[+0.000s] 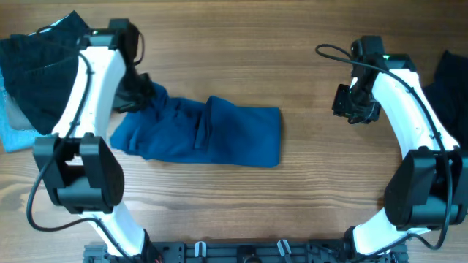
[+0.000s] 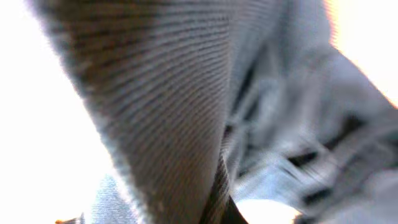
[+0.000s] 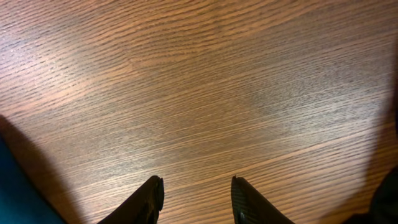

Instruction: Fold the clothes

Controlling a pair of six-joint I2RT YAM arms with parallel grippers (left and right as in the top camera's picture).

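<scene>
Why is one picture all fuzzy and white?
Left wrist view: cloth sits right against the lens, so it blurs, and the edges glare white. Right wrist view: sharp table grain, one soft bright patch. Overhead view: evenly lit and clear.

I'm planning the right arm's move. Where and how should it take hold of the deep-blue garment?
Probably grip the straight right-hand edge of the deep-blue fabric garment, coming from the right, low along the wooden table: it lies flat there, facing the open right claw.
</scene>
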